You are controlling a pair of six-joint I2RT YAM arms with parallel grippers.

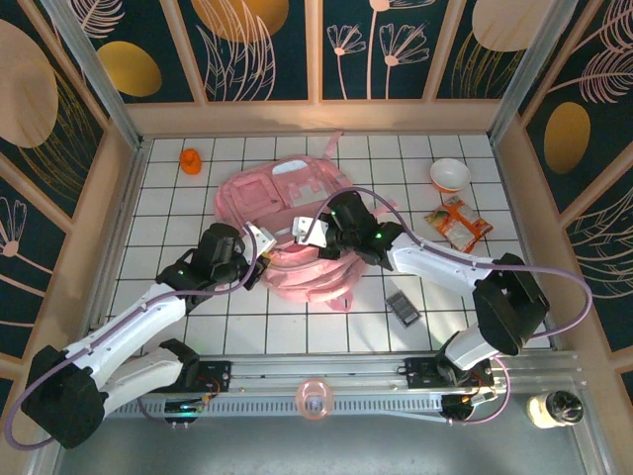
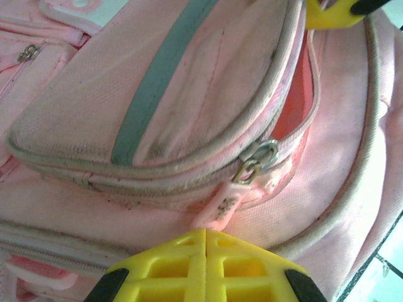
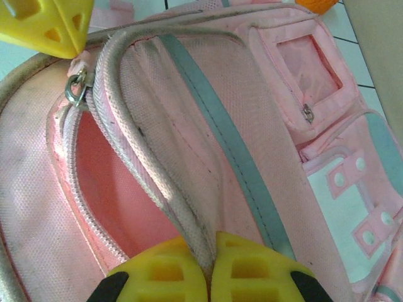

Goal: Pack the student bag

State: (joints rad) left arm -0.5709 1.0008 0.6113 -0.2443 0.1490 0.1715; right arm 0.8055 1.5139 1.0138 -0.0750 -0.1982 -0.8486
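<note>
Mid-table on the white tiles [image 1: 168,213], the bag [image 1: 287,223] lay flat, front face up, between both arms. My read: parked there so each arm could work one side of the opening.

Right gripper [image 3: 211,245] was clamped together on the flap rim [image 3: 157,179], with the piping running straight in between its tips. That looked like an anchor hold, keeping the mouth taut and lifted. Left gripper [image 2: 206,238] was closed as well, tips meeting on the end of the zip pull [image 2: 221,204]. One arm pins the fabric while the other draws the zip, I'd guess. A soft bag would otherwise just drag along.

So this was the opening step, with packing itself not yet begun. Packet [image 1: 458,226] and bowl [image 1: 450,175] sat well off to the right, and an orange toy [image 1: 191,160] sat near the far-left corner. They may be cargo, but I couldn't confirm that.

Bag itself was soft pink fabric with paler front pockets [image 3: 308,75] and a grey stripe [image 3: 230,145] down the flap. Seams were grubby with dark scuffs. The zip was partly undone and the gap showed salmon lining [image 3: 107,182], with nothing visible inside. Metal slider [image 2: 258,157] sat at the end of the gap, the pull hanging from it toward the left tips. The pull looked small and slick, so slipping out of the grip was the risk.
</note>
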